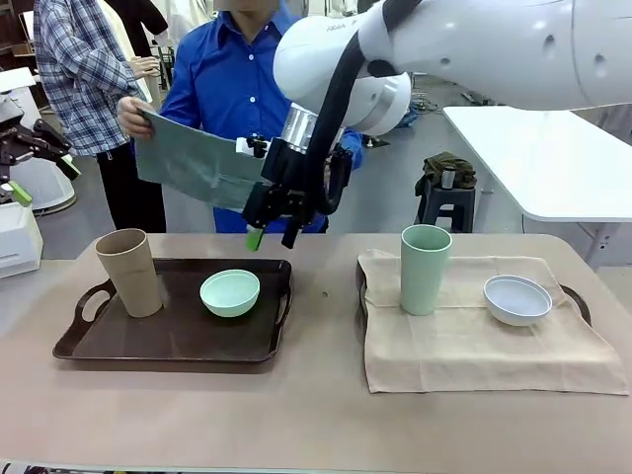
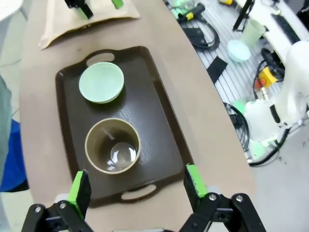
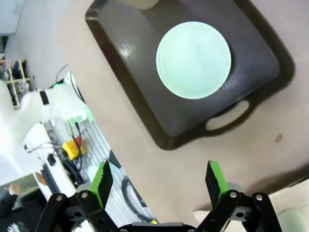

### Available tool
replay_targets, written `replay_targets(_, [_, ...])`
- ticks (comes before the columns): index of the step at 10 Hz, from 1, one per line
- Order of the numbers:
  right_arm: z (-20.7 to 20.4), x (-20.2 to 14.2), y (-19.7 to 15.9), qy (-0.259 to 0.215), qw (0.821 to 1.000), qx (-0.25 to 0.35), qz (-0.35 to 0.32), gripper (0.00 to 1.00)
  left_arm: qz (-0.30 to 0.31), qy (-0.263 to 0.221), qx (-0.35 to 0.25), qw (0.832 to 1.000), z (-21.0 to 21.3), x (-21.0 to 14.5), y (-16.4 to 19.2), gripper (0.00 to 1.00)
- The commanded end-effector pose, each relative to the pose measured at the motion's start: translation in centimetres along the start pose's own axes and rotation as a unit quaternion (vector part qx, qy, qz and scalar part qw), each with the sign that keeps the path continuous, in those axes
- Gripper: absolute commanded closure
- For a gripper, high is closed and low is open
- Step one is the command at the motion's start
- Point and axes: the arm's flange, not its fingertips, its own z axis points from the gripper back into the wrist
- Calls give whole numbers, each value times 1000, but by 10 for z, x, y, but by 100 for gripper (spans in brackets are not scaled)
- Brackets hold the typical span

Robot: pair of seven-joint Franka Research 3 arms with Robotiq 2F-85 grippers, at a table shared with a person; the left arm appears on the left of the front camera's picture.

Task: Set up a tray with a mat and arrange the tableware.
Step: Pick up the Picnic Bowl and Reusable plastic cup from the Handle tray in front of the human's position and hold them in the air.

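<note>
A dark brown tray (image 1: 178, 341) at the left holds the tan cup (image 1: 130, 273) and the mint-green bowl (image 1: 230, 292). On the right, a beige mat (image 1: 484, 346) covers a second tray, with the pale green cup (image 1: 425, 268) and the white bowl (image 1: 516, 299) on it. My right gripper (image 1: 269, 229) hangs open and empty above the brown tray's far edge; its wrist view looks down on the mint-green bowl (image 3: 194, 60). My left gripper (image 2: 137, 186) is open and empty, high up to the left of the tan cup (image 2: 112, 145). The person across the table holds a grey-green mat (image 1: 197, 163).
A second person in a plaid shirt (image 1: 79, 69) stands at the back left. A white table (image 1: 533, 158) and a stool with a bundle (image 1: 446, 183) stand at the back right. Bare tabletop (image 1: 316, 415) runs along the near edge.
</note>
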Motion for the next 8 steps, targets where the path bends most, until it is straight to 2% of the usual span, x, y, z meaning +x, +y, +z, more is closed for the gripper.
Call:
replay_targets(1, [-8, 17, 5, -26, 998, -14, -52, 0, 24, -39, 17, 999, -5, -24, 9, 0])
replay_targets(2, [-14, 26, 0, -38, 995, -34, -86, 0, 43, -54, 20, 997, -12, -44, 21, 0])
replay_targets(3, [-26, 30, 0, -41, 990, -70, -112, 0, 55, -67, 21, 996, -19, -57, 17, 0])
replay_targets(5, [-41, 42, -6, -66, 971, -151, -174, 0, 80, -105, 25, 991, -29, -77, 21, 0])
replay_targets(6, [-45, 43, -5, -62, 971, -148, -176, 0, 90, -120, 22, 988, -29, -78, 19, 0])
replay_targets(7, [-35, 35, 3, -64, 980, -107, -156, 0, 73, -79, 14, 994, -35, -79, 12, 0])
replay_targets(8, [-41, 34, -10, -66, 980, -122, -146, 0, 73, -79, 14, 994, -35, -79, 12, 0])
